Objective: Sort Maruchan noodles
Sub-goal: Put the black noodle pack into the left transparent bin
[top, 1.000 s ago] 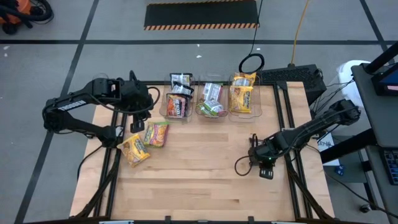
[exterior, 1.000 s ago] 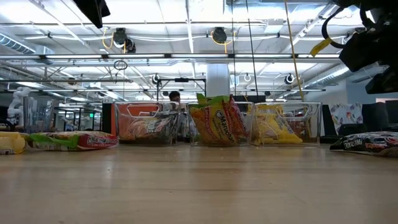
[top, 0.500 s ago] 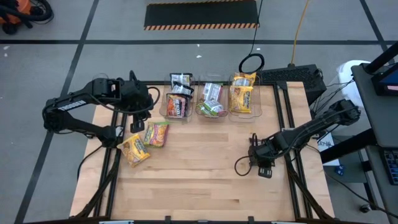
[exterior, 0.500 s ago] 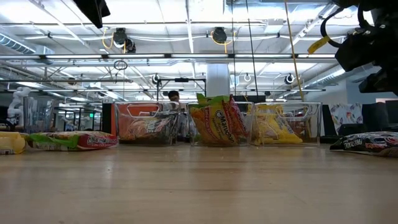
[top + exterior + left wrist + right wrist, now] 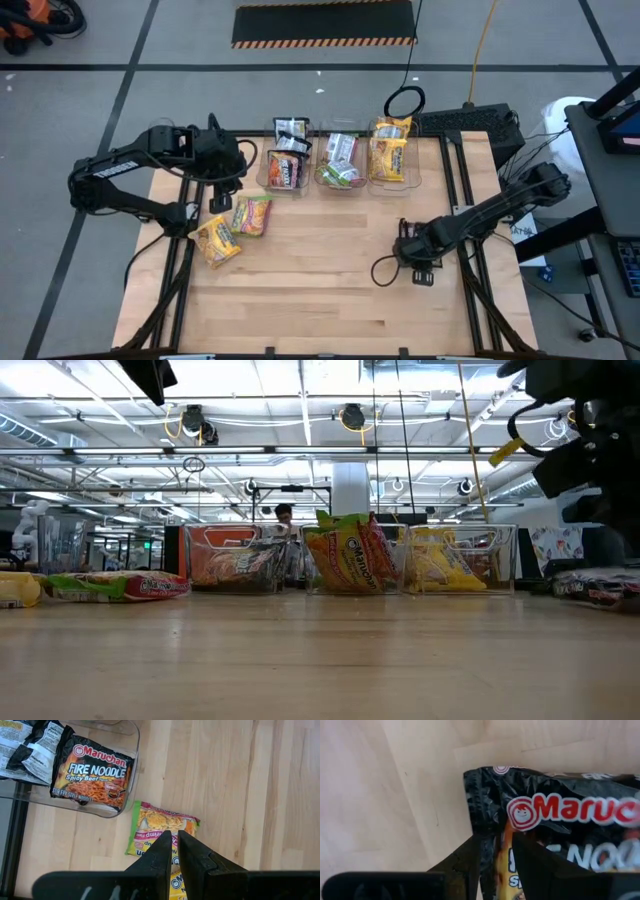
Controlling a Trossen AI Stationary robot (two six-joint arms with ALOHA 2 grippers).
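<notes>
Reaching low over the counter's [image 5: 330,270] right side, your right end effector [image 5: 495,851] straddles the near edge of a black noodle packet [image 5: 560,820], fingers parted and not yet clamped. The packet's long axis runs crosswise ahead. Your left end effector [image 5: 176,851], nearly closed and empty, hovers over a green-edged packet [image 5: 160,827].

black packet [image 5: 555,820] cut off, lettering blurred
</notes>
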